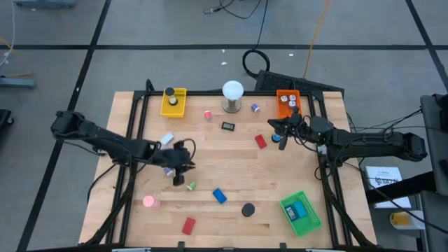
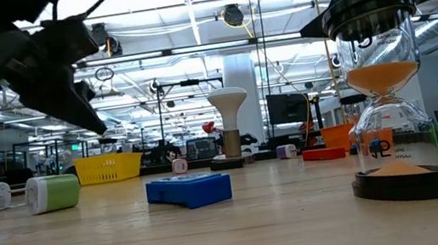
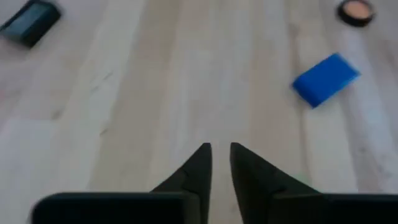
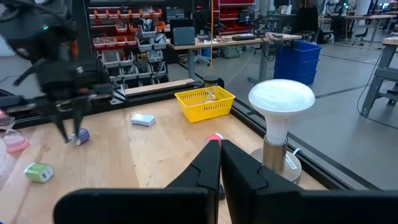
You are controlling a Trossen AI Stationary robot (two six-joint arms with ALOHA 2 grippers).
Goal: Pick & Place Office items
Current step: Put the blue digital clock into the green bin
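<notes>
- Counter (image 1: 231,168): pale wooden planks, smooth, framed by a dark rail.
- Left gripper (image 1: 183,172): hangs over the counter's left-middle; fingers nearly together with a thin gap, and nothing sits between them.
- Right gripper (image 1: 281,133): near the orange tray (image 1: 287,102) at the far right; fingers closed, nothing seen in them.
- White reflector bulb on a metal base (image 1: 232,96): matte dome on a cylinder, far edge.
- Green tray (image 1: 302,213), yellow tray (image 1: 173,101): meshed plastic baskets at near right and far left.
- Office items, scattered: blue flat block (image 1: 219,196) at near centre, red flat block (image 1: 188,225) at the near edge, black round piece (image 1: 248,209), pink round piece (image 1: 150,202), small green bit (image 1: 190,185) just beside the left fingers.
- Risk: such small smooth bits may slip from narrow fingertips or be nudged aside; a pinch slightly off-centre could close on air.
</notes>
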